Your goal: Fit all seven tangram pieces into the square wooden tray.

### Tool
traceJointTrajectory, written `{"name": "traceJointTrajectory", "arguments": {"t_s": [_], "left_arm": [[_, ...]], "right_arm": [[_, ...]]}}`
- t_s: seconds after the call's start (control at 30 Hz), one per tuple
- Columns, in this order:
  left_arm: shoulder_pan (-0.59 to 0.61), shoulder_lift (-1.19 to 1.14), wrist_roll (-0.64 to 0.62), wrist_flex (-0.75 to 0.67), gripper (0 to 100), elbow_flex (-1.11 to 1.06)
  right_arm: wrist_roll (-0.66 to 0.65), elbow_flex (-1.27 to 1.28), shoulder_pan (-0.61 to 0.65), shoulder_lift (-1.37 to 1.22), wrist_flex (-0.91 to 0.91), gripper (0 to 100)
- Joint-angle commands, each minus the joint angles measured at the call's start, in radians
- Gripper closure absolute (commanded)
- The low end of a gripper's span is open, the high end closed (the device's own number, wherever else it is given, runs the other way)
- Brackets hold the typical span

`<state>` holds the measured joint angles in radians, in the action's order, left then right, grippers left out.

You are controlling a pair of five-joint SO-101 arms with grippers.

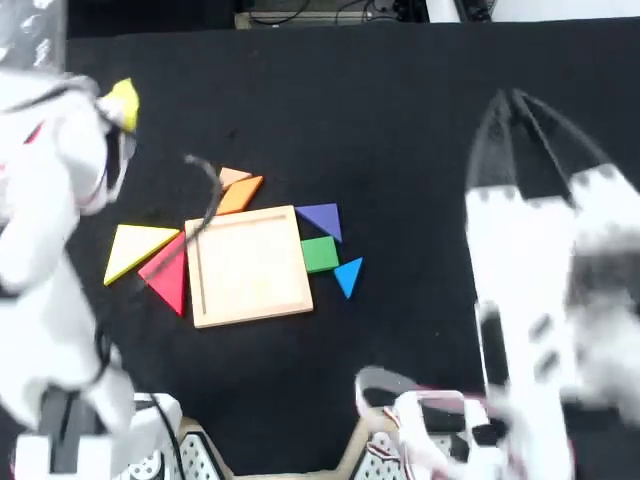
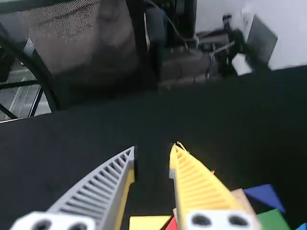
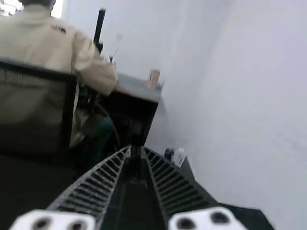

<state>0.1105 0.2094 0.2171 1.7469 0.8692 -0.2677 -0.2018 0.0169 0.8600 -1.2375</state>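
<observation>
The square wooden tray [image 1: 250, 265] lies empty at the table's middle left. A yellow triangle [image 1: 135, 247] and a red triangle [image 1: 168, 272] touch its left side. An orange piece [image 1: 240, 193] and a small peach piece [image 1: 233, 177] sit at its far edge. A purple-blue piece [image 1: 322, 218], a green square [image 1: 319, 254] and a small blue triangle [image 1: 348, 275] lie along its right side. My left gripper [image 2: 153, 149], one finger grey and one yellow, is open and empty, raised above the table at the far left [image 1: 120, 105]. My right gripper [image 3: 137, 150] is shut on nothing, lifted at the far right [image 1: 510, 98].
A thin dark cable [image 1: 205, 190] curves over the tray's far left corner. The black table top [image 1: 420, 180] spreads wide between tray and right arm. Arm bases and cables crowd the near edge [image 1: 400, 430]. A person sits in a chair [image 3: 33, 110] in the room behind.
</observation>
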Motion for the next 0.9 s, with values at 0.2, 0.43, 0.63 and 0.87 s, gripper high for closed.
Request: {"name": "traceJointTrajectory", "arguments": {"t_s": [0.2, 0.43, 0.63, 0.87], "left_arm": [[0.051, -0.117, 0.5, 0.014, 78, -0.09], [0.128, -0.129, 0.744, -0.031, 78, -0.232], [0.246, -0.21, 0.953, -0.175, 78, -0.496], [0.3, -0.37, 1.005, -0.321, 78, -0.693]], "right_arm": [[-0.005, -0.127, -0.002, -0.456, -0.195, 97.6], [-0.005, -0.047, -0.009, -0.631, -0.252, 97.6], [0.003, 0.285, -0.052, -0.662, -0.02, 98.5], [0.167, 0.82, -0.044, -0.495, 0.353, 98.5]]}}
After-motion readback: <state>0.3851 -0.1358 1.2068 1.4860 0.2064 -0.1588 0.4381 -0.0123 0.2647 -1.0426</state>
